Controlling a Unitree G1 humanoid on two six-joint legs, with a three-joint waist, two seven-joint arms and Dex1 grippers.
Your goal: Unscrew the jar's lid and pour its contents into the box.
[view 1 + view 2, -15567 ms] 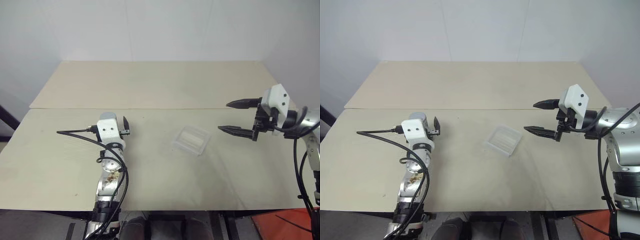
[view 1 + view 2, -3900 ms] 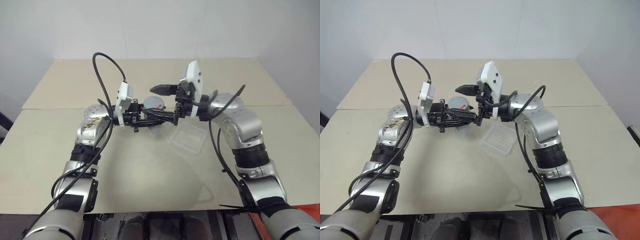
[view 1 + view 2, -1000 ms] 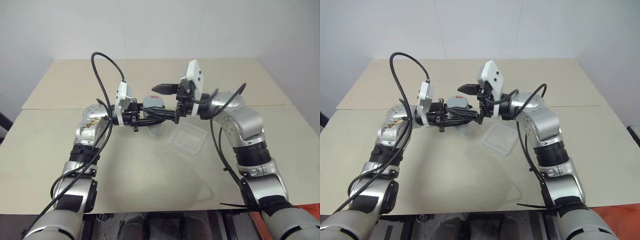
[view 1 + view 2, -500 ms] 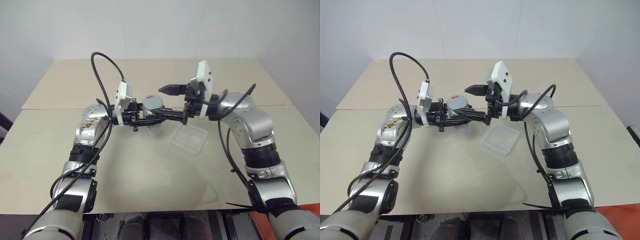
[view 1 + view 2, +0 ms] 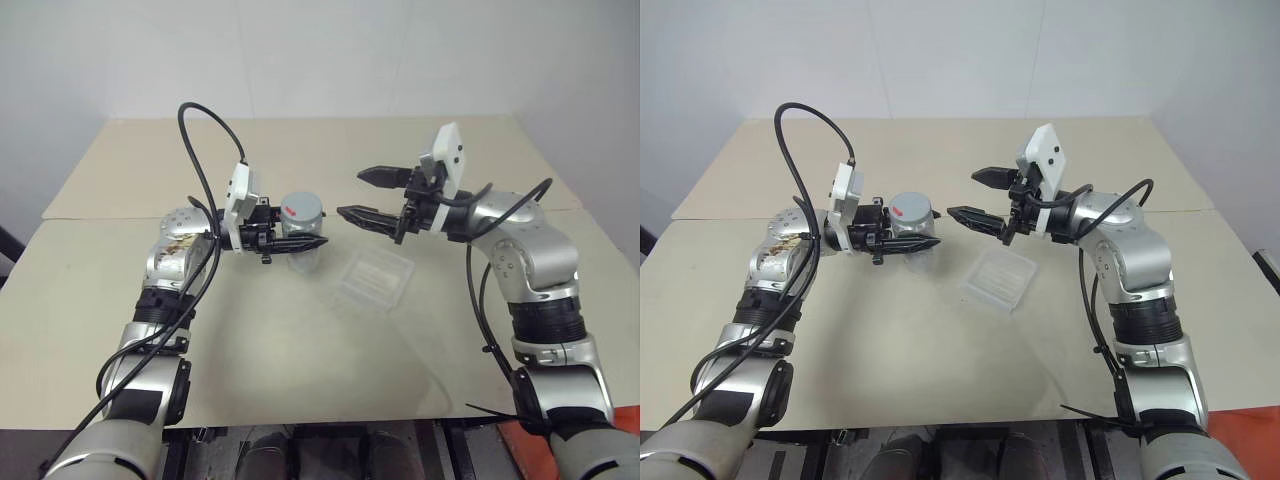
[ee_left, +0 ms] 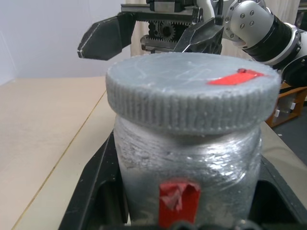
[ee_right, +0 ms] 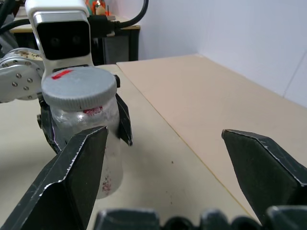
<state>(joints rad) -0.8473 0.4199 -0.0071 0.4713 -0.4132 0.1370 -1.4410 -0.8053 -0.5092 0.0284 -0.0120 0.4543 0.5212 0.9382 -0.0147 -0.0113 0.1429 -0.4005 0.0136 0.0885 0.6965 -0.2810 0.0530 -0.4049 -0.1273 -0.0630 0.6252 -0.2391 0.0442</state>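
The jar [image 5: 304, 245], a small clear cylinder with red marks, is held upright above the table, with my left gripper [image 5: 300, 243] shut on its body. The grey lid [image 5: 303, 208] with a red patch sits on top of the jar, and it looms large in the left wrist view as lid [image 6: 192, 91]. My right gripper [image 5: 352, 194] stands open a short way to the right of the lid, its fingers level and pointing at it, nothing between them. The box [image 5: 375, 280], shallow clear plastic, lies on the table below and between the grippers.
The tan table [image 5: 300, 370] has a seam running across it behind the arms, and a white wall stands beyond. A black cable [image 5: 200, 140] loops up from my left wrist.
My right gripper has drawn back to the right, away from the lid it was around, still open. The lid stays on the jar and the left arm has lifted the jar.
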